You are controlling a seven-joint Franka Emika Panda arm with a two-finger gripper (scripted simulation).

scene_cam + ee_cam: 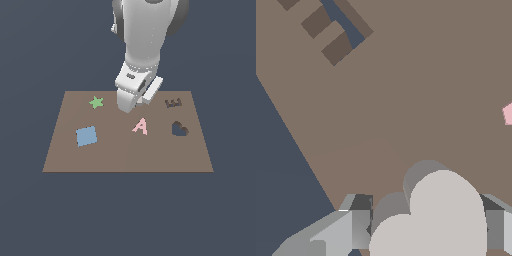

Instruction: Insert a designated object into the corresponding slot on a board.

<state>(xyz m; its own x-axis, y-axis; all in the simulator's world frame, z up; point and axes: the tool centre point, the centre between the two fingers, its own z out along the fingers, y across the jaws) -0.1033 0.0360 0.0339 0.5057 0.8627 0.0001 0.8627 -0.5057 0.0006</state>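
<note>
step: carry heart to slot | end effector [428, 227] closed on pale heart [431, 215], low over board [125, 155] near far edge, between star [96, 102] and E slot [173, 103] | next: shift toward heart slot [179, 129], align, lower

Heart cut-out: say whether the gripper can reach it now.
Probably yes. The gripper, holding a pale heart piece, hangs over the board; nothing upright stands between it and the heart cut-out.
</note>
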